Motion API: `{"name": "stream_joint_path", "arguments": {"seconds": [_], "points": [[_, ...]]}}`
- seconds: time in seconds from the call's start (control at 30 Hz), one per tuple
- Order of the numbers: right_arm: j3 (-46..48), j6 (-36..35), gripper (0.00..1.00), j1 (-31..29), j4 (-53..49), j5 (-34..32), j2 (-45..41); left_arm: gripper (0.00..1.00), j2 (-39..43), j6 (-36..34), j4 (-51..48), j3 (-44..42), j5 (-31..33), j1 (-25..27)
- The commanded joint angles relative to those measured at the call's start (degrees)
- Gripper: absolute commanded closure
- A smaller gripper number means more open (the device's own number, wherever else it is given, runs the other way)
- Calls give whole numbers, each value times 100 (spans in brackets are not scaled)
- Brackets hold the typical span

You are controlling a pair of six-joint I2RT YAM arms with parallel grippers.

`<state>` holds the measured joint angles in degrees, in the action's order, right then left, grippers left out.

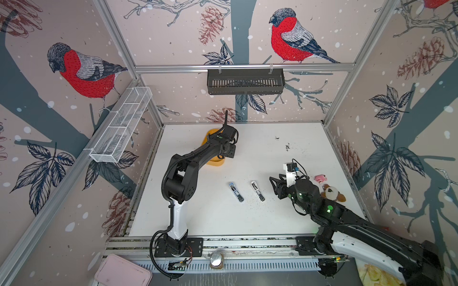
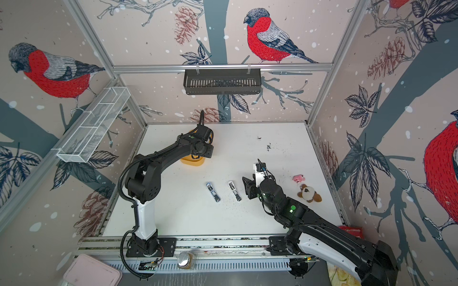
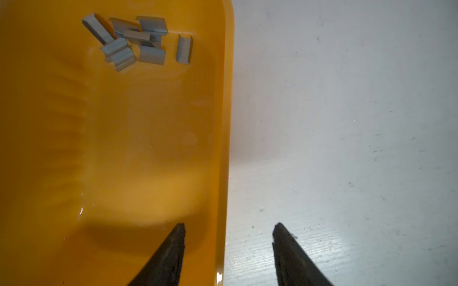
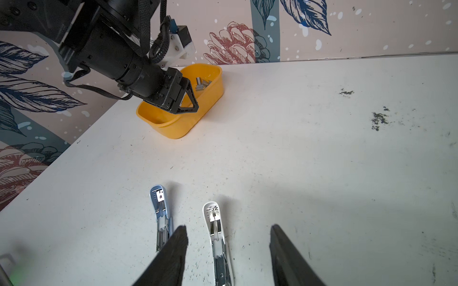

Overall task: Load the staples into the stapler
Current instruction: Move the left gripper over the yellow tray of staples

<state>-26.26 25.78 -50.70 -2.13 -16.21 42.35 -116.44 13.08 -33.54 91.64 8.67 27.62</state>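
Observation:
Several short grey staples [image 3: 133, 42] lie heaped at one end of the yellow tray [image 3: 226, 148]; they also show in the right wrist view as staples [image 4: 202, 84] in the tray [image 4: 178, 128]. My left gripper [image 3: 231, 224] is open and straddles the tray's side wall, one finger inside and one over the table. Two opened staplers lie mid-table in both top views: a blue stapler [image 1: 236, 192] [image 4: 161, 210] and a white stapler [image 1: 257, 190] [image 4: 216, 230]. My right gripper [image 4: 228, 226] [image 1: 275, 179] hangs open above the white stapler, holding nothing.
The tray [image 1: 215, 162] sits at the back left, mostly under the left arm. A plush toy [image 1: 332, 193] and a small pink toy [image 1: 320, 178] lie by the right wall. Dark specks [image 1: 287, 146] dot the table. A black basket [image 1: 245, 81] and a wire basket [image 1: 121, 123] hang on the walls.

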Motion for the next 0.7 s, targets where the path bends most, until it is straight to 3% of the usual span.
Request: {"name": "stream_joint_path", "arguments": {"seconds": [0.0,0.2,0.47,0.67], "points": [[83,124,46,23,44,78,-37,49,-85,-60,-262,58,169,-25],[174,164,46,40,142,138,-43,60,-119,-78,-300,-19,294,-37],[243,201,46,68,195,174,-28,82,-16,-111,-329,-153,353,-39],[329,216,46,100,306,280,54,85,385,9,-367,-551,451,-40]]}}
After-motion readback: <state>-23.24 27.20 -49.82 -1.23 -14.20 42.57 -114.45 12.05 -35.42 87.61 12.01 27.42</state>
